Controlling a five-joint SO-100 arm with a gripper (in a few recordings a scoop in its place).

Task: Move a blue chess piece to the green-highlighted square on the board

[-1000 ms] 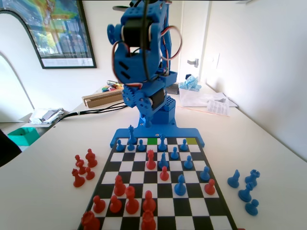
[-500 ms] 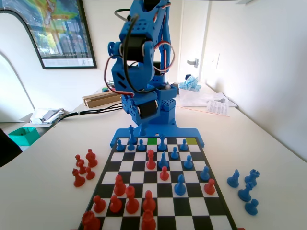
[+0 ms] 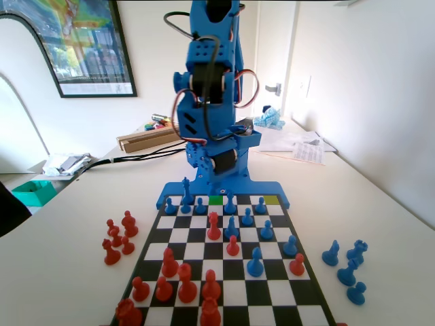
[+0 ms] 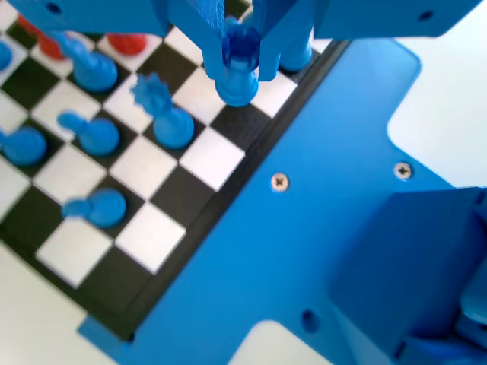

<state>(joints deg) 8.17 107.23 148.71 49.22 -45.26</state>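
While blurred, fingers seemingly clasp a crenellated blue plastic piece.

Bright, even daylight; pale glare washed the wall right of the board. Wrist view soft w/ blur, esp. pieces; fixed view's edges bowed slightly.

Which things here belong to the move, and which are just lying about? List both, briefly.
Job in hand: claw; blue piece in its fingers; green-highlighted square.

Lying about: red pieces and blue pieces beside the board; papers; poster; green box.
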